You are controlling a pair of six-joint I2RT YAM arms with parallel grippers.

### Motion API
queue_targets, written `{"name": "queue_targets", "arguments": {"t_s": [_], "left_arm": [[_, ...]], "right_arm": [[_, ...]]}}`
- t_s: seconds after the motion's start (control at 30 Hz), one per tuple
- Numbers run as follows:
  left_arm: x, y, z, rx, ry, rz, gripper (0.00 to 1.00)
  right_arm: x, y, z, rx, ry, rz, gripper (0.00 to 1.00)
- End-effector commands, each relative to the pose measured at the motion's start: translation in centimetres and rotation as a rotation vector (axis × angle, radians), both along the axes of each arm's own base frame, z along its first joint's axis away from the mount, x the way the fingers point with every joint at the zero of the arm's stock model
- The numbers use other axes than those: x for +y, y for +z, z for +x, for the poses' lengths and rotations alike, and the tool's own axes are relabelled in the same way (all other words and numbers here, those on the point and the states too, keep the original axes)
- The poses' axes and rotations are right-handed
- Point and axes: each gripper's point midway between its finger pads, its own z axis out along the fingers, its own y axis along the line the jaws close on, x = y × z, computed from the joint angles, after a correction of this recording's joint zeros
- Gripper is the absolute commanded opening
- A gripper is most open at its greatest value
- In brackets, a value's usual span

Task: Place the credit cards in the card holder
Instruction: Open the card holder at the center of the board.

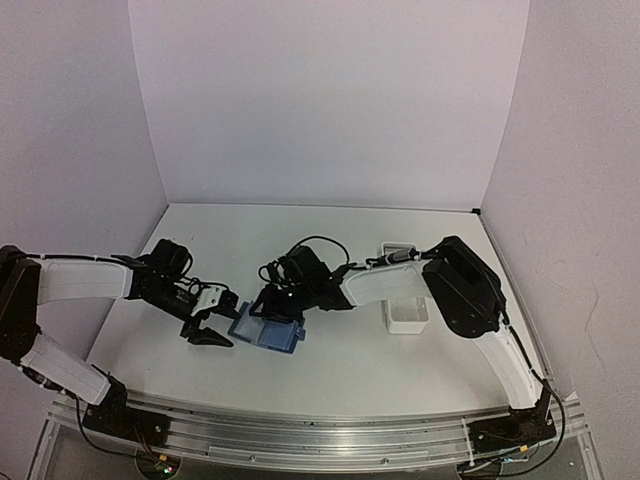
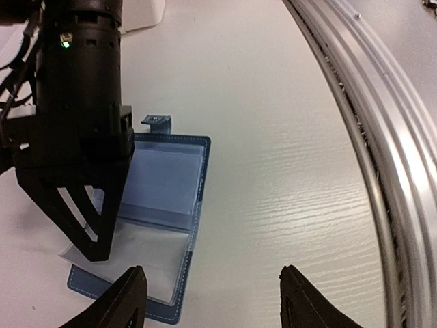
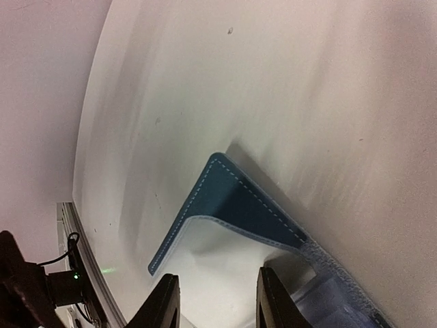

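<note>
Two findings: my left gripper [image 2: 212, 277] hovers spread beside the open card holder [image 2: 171, 171]; my right gripper [image 3: 218, 290] apparently steadies it, pinch unconfirmed.

Mid blue on the card holder [image 2: 164, 184], with pale stitching along its edge. Inside it is a paler blue with glossy, near-clear sleeves. Its snap tab [image 2: 157, 123] is the same mid blue. The table [image 2: 273, 137] is white with a faint wood grain. The left gripper [image 2: 212, 301] and the right gripper [image 2: 99, 254] are both black (one small green light on the right one's body). The left arm [image 1: 85, 280] and the right arm [image 1: 385, 283] have white shells and black joints. The tray [image 1: 408, 318] is white. The rail [image 2: 382, 137] is silver-grey metal. The walls [image 1: 330, 100] are pale with a lilac tint.
</note>
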Motion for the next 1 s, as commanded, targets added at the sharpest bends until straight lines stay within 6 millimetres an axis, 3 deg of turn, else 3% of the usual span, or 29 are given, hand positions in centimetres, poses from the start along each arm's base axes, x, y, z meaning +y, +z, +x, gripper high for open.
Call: {"name": "queue_targets", "arguments": {"t_s": [0.0, 0.1, 0.27, 0.53, 0.77, 0.97], "left_arm": [[-0.5, -1.4, 3.2, -0.199, -0.066, 0.044, 0.65], [-0.6, -2.2, 4.0, -0.199, -0.06, 0.066, 0.66], [-0.8, -3.8, 4.4, -0.165, -0.042, 0.116, 0.64], [0.1, -6.0, 4.2, -0.083, 0.021, 0.195, 0.54], [0.5, -6.4, 3.3, -0.014, 0.032, 0.216, 0.53], [0.4, -6.5, 3.1, 0.029, 0.055, 0.217, 0.52]], "right_arm": [[-0.6, 7.3, 0.9, -0.091, -0.006, 0.08, 0.35], [-1.6, 7.9, 1.0, -0.091, -0.036, 0.066, 0.34], [-4.1, 7.0, 0.2, -0.045, -0.099, -0.006, 0.33], [-10.6, 1.5, -1.7, 0.062, -0.224, -0.285, 0.44], [-10.4, -0.8, -1.6, 0.081, -0.202, -0.344, 0.48], [-9.2, -2.4, -1.9, 0.124, -0.167, -0.339, 0.34]]}}
